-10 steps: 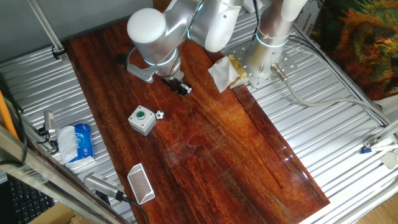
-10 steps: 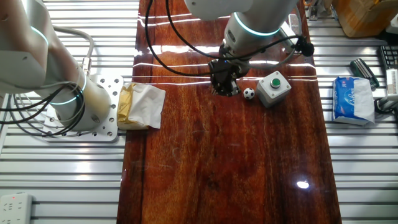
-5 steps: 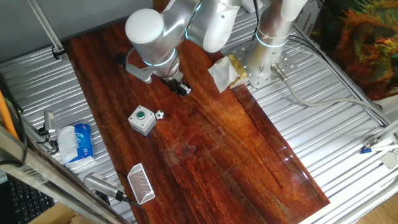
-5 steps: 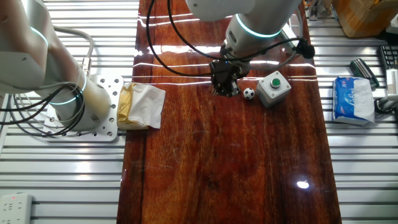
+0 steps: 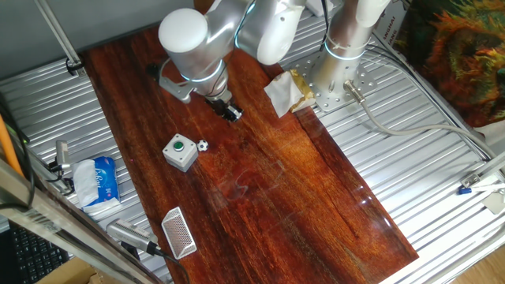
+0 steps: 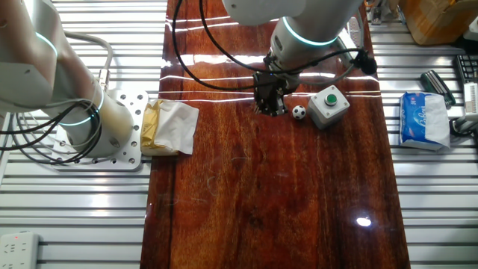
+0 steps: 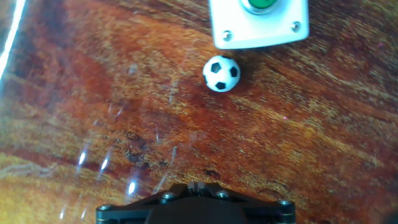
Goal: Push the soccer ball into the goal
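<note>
The ball [image 5: 203, 146] sits on the wooden table [image 5: 316, 205] just beside the grey button box [image 5: 181, 152], on the box's side that faces the gripper [image 5: 232, 113]; whether ball and box touch cannot be told, though the hand view shows a sliver of wood between the ball [image 7: 221, 73] and the box [image 7: 259, 25]. The gripper hangs low over the table a short way from the ball, and in the other fixed view it [image 6: 270, 104] stands just to the left of the ball [image 6: 299, 113], with the box [image 6: 328, 106] on the ball's far side. The goal [image 5: 178, 233] stands upright near the table's near edge in the one fixed view, well apart from the ball and past the box, its mesh face turned roughly toward the ball. So the line from ball to goal runs down the table, while the gripper lies roughly behind the ball, a little off that line. In my judgement the push needs the fingers brought better into line behind the ball first; shoving from where they are now would drive the ball into the box. The fingertips are dark and small in both fixed views, but the hand view shows that the jaws are together.
</note>
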Robot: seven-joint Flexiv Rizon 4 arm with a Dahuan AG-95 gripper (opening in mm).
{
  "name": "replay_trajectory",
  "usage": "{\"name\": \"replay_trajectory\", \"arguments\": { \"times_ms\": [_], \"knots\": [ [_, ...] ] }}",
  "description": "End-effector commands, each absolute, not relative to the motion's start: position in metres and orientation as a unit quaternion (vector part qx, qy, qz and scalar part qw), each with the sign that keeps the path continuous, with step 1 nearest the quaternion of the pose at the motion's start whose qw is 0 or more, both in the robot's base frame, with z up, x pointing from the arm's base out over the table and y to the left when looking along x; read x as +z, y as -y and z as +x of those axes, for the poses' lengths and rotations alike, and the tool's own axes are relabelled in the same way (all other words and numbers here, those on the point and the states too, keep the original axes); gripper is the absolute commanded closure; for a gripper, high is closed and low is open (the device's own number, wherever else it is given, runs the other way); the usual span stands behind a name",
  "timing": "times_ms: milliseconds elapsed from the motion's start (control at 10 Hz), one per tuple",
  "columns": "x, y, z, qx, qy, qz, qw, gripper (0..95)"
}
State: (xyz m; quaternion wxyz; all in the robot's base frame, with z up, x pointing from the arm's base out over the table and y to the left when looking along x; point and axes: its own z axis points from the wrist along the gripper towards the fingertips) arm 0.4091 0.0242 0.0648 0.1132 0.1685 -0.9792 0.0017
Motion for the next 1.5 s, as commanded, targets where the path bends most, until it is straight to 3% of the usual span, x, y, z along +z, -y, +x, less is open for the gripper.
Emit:
{"name": "replay_trajectory", "arguments": {
  "times_ms": [100,900,1500],
  "knots": [
    [0.067,-0.025,0.408,0.006,0.984,0.139,0.109,95.0],
    [0.047,-0.017,0.427,0.039,0.988,0.132,0.070,95.0],
    [0.047,-0.018,0.486,0.050,0.988,0.130,0.060,95.0]
  ]
}}
